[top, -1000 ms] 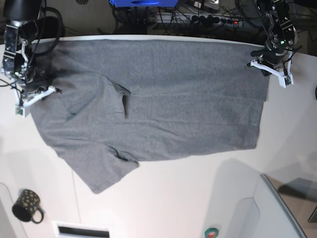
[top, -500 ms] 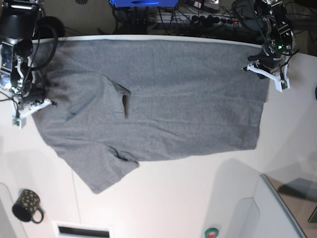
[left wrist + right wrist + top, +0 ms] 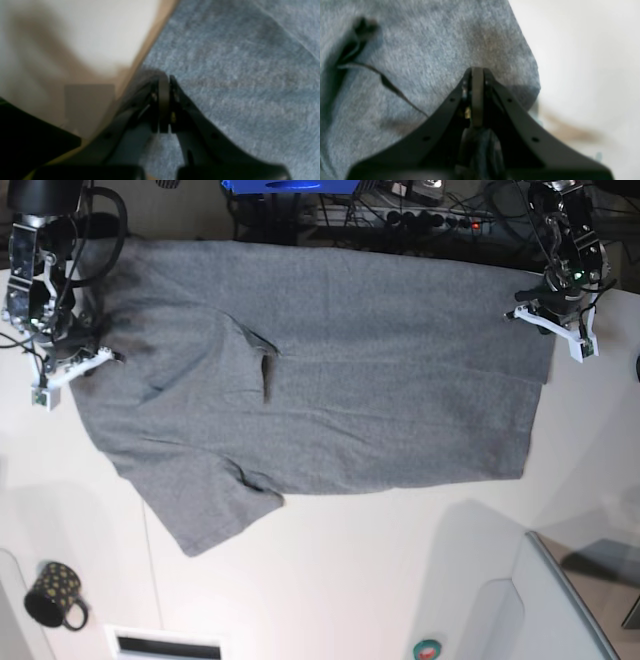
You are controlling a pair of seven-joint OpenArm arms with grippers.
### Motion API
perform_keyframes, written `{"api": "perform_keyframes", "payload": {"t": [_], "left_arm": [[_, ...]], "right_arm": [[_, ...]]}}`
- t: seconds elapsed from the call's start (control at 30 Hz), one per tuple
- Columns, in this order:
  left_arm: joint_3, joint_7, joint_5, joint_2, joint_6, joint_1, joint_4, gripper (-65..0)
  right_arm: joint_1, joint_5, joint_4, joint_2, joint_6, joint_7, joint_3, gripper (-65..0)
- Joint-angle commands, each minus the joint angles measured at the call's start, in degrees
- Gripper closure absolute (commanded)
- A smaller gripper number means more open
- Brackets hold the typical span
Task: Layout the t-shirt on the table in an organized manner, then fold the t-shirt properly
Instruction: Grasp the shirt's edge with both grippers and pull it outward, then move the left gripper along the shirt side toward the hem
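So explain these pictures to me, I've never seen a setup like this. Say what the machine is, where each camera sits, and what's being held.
It is a robot with two arms. One camera looks down from above; one sits on each wrist, looking along the fingers. A grey t-shirt lies spread on a white table, with a dark spotted mug at a near corner. The left gripper and the right gripper are each pinched shut on an edge of the t-shirt, at opposite ends.
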State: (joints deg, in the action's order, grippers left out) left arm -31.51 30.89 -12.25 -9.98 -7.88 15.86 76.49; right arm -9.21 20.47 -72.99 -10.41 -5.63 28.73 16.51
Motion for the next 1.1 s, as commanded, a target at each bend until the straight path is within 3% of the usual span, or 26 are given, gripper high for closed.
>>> {"api": "perform_keyframes", "payload": {"t": [0.0, 0.53, 0.87, 1.03, 1.07], "left_arm": [[-0.19, -0.61, -0.28, -0.88, 0.01, 0.01, 1.18, 0.0], [-0.19, -0.17, -0.89, -1.06, 0.01, -2.36, 9.89, 0.0], [-0.19, -0.08, -0.89, -7.56, 0.01, -17.66, -7.26, 0.0], [-0.19, -0.26, -0.89, -8.79, 0.01, -25.04, -14.20, 0.0], [-0.19, -0.26, -0.89, -8.79, 0.01, -26.19, -15.08, -8.2]], "right_arm": [[0.29, -0.38, -0.46, -0.71, -0.04, 0.15, 0.23, -0.2], [1.52, -0.38, -1.95, -1.23, -0.13, 0.15, 0.23, -0.2], [1.52, -0.38, -12.94, -1.23, -0.22, 0.32, -0.03, -0.5], [1.52, -0.38, -13.03, -1.23, -0.22, 0.41, -0.12, -0.6], [1.52, -0.38, -13.03, -1.23, -0.22, 0.41, -0.12, -0.6]]}}
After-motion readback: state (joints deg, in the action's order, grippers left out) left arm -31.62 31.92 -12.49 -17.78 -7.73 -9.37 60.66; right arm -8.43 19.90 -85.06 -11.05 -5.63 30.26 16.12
